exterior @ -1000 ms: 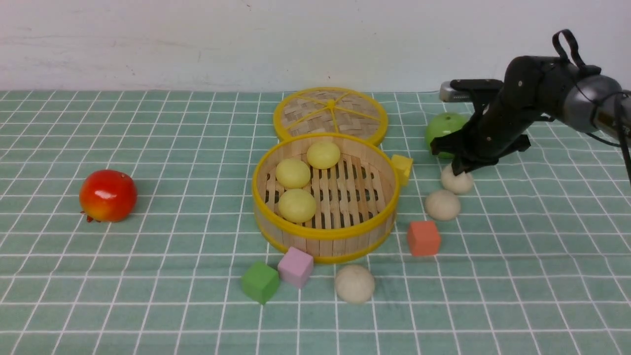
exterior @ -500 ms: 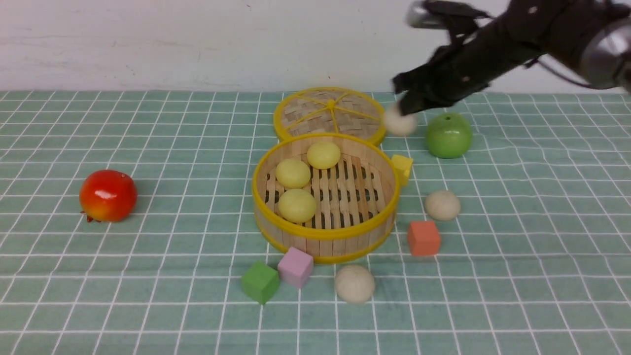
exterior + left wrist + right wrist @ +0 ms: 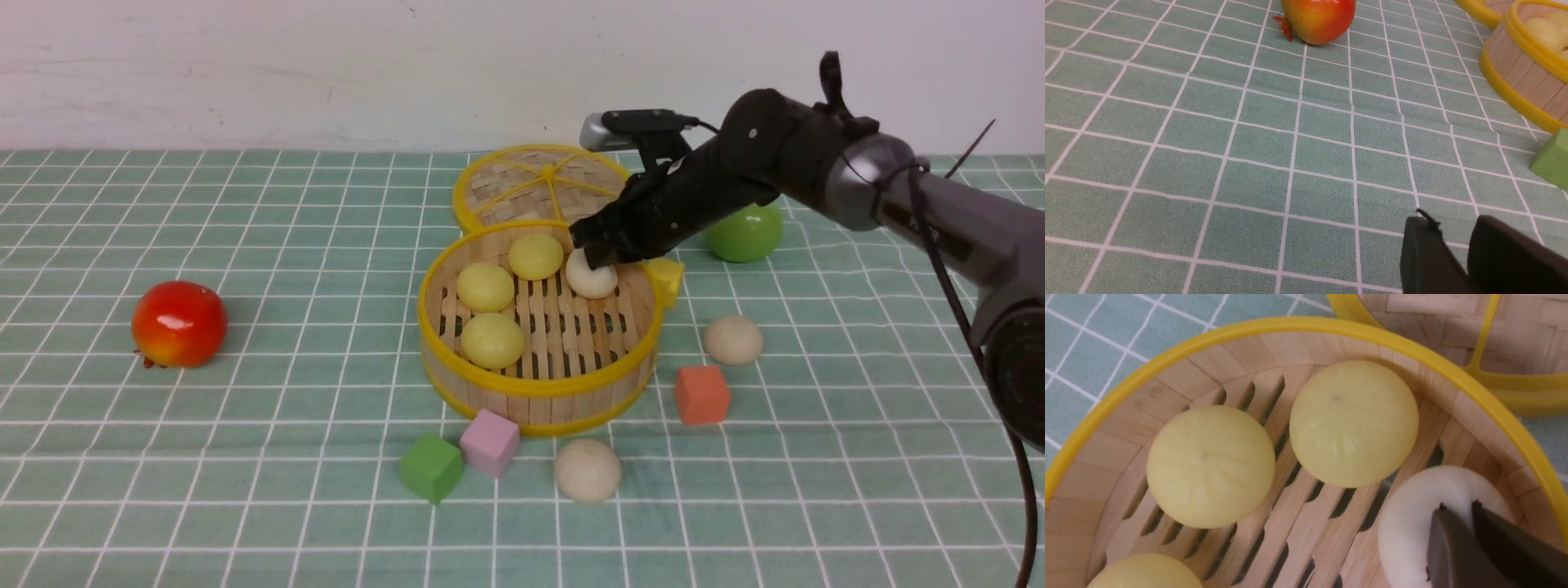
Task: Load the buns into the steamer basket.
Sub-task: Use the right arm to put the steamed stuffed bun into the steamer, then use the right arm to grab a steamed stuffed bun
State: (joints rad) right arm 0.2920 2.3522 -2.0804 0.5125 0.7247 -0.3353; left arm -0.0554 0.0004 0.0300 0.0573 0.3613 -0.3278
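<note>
Steamer basket [image 3: 539, 384] is sitting upright, holding three pale yellow buns [image 3: 486, 287] on its left half and one off-white bun [image 3: 592, 279] by its far-right wall, two more off-white buns [image 3: 733, 340] lying outside, right and front.

Layout, front view: we have the steamer basket [image 3: 535, 390] mid-frame, with the lid [image 3: 506, 196] directly behind it.
Inside we count three buns [image 3: 491, 340] in the left half and a fourth bun [image 3: 591, 278] at back right. Right bun [image 3: 733, 340] sits right of the basket, front bun [image 3: 587, 469] before it. Rim cube [image 3: 666, 278] is just beside the right rim, right cube [image 3: 701, 394] before the right bun, front cube pair [image 3: 489, 442] side by side at lower centre. Pomegranate [image 3: 179, 323] is far left, apple [image 3: 747, 237] upper right.
</note>
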